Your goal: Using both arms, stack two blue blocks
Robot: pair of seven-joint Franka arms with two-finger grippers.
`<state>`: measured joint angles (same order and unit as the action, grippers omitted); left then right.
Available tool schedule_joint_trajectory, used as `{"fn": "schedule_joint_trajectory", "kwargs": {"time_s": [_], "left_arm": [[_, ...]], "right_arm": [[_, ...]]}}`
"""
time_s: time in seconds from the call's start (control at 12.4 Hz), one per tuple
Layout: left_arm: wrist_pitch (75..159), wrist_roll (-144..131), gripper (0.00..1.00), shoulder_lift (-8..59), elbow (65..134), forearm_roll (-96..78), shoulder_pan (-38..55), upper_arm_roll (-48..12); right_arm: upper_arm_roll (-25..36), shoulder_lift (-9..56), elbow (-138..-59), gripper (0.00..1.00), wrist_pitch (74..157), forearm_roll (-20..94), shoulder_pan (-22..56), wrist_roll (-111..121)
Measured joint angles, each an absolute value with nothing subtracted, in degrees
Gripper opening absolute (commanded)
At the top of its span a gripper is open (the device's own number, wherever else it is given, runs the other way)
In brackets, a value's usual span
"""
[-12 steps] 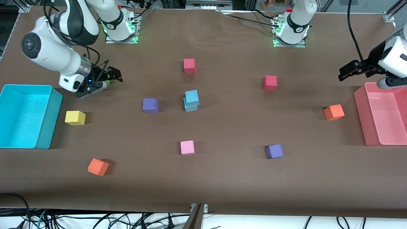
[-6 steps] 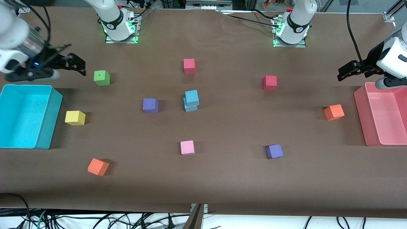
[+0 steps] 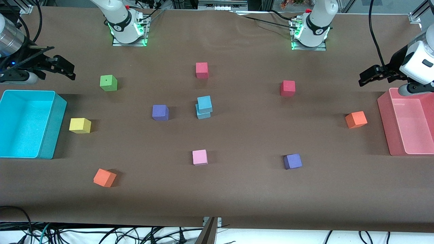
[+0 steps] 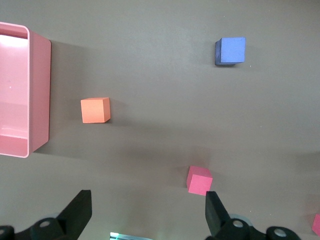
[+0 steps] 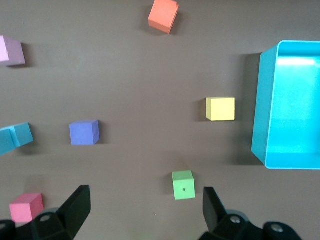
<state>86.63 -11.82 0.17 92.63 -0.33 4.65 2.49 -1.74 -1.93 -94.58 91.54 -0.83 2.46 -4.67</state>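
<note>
Two sky-blue blocks stand stacked at the table's middle: the upper block sits a little askew on the lower block. Part of the stack shows at the edge of the right wrist view. My right gripper is open and empty, up over the table at the right arm's end, beside the cyan bin. In its wrist view the jaws stand wide apart. My left gripper is open and empty, up over the table at the left arm's end, beside the pink bin. Its wrist view shows wide-apart jaws.
A cyan bin and a pink bin stand at the table's ends. Loose cubes lie around: green, yellow, two orange, two purple, pink, two red.
My right gripper has drawn away from the green cube toward the right arm's end of the table, uncovering that cube. The left arm has barely shifted. The blue stack has not moved.
</note>
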Motion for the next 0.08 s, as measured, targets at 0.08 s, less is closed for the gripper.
{"fn": "schedule_joint_trajectory", "kwargs": {"time_s": [0.08], "left_arm": [[86.6, -11.8, 1.00, 0.2, 92.6, -0.3, 4.7, 2.5]], "right_arm": [[-1.6, -1.6, -94.6, 0.99, 91.8, -0.8, 2.4, -4.7]]}}
